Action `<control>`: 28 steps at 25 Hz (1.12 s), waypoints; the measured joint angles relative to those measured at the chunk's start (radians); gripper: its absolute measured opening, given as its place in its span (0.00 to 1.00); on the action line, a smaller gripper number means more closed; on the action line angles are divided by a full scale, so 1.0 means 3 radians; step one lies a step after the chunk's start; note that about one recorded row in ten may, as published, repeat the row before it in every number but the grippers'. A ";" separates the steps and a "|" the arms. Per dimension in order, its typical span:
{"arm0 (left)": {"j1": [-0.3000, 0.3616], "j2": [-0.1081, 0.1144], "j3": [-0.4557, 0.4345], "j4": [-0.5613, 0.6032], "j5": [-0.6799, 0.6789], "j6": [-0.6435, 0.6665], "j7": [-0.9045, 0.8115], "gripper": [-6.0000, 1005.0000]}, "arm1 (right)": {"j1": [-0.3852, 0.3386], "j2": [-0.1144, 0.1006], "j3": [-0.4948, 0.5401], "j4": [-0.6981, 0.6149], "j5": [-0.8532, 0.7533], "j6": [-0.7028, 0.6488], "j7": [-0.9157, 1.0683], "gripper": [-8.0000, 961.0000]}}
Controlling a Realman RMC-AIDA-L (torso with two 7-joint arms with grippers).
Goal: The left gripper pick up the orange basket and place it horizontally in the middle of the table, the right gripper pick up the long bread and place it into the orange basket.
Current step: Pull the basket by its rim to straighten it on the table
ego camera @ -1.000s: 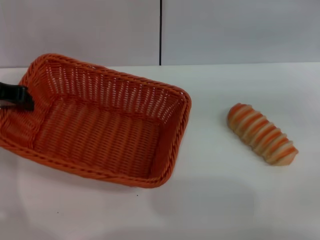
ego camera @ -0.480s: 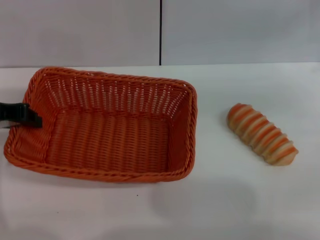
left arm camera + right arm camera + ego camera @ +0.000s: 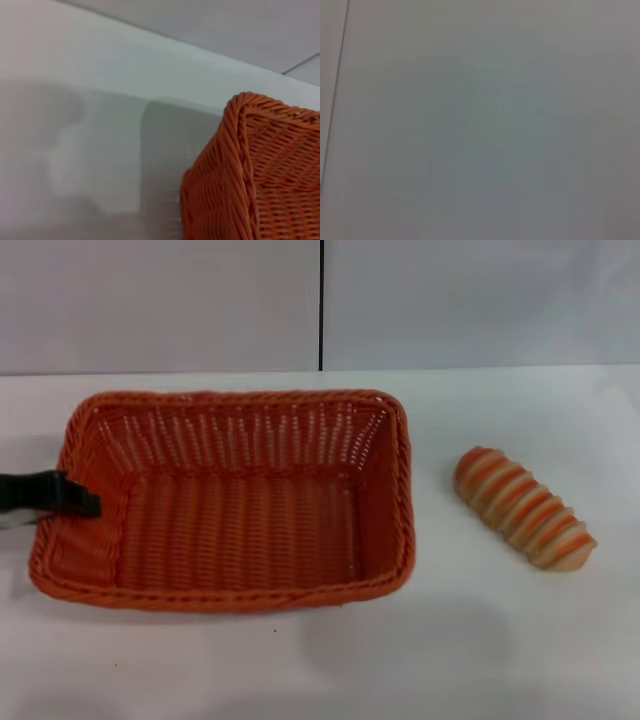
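The orange basket (image 3: 235,500) lies lengthwise across the white table (image 3: 450,640), left of centre, its long sides level with the table's front edge. My left gripper (image 3: 75,498) reaches in from the left edge of the head view and is shut on the basket's left rim. In the left wrist view one corner of the basket (image 3: 260,175) shows over the table. The long bread (image 3: 523,507), tan with orange-brown stripes, lies slanted on the table to the basket's right, apart from it. The right gripper is out of view.
A grey wall with a dark vertical seam (image 3: 321,305) stands behind the table's far edge. Bare tabletop lies in front of the basket and around the bread. The right wrist view shows only a plain grey surface.
The left gripper has swung the basket from a slanted pose to lie straight across the table, and shifted it slightly right. The bread has not moved.
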 joint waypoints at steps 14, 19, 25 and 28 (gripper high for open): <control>0.0344 0.0010 0.0313 -0.0055 -0.0457 -0.0294 0.0019 0.22 | 0.0018 0.0012 -0.0011 -0.0017 -0.0006 0.0007 -0.0003 0.76; 0.0307 0.0049 0.0345 -0.0064 -0.0431 -0.0285 0.0030 0.24 | -0.0014 0.0011 0.0012 -0.0009 -0.0006 -0.0015 -0.0003 0.76; 0.0250 0.0069 0.0297 -0.0173 -0.0378 -0.0178 0.0040 0.26 | -0.0036 0.0011 0.0024 0.0001 0.0005 -0.0024 -0.0003 0.75; 0.0160 0.0081 0.0213 -0.0385 -0.0372 -0.0062 0.0093 0.28 | -0.0038 0.0011 0.0049 0.0002 0.0013 -0.0029 -0.0003 0.75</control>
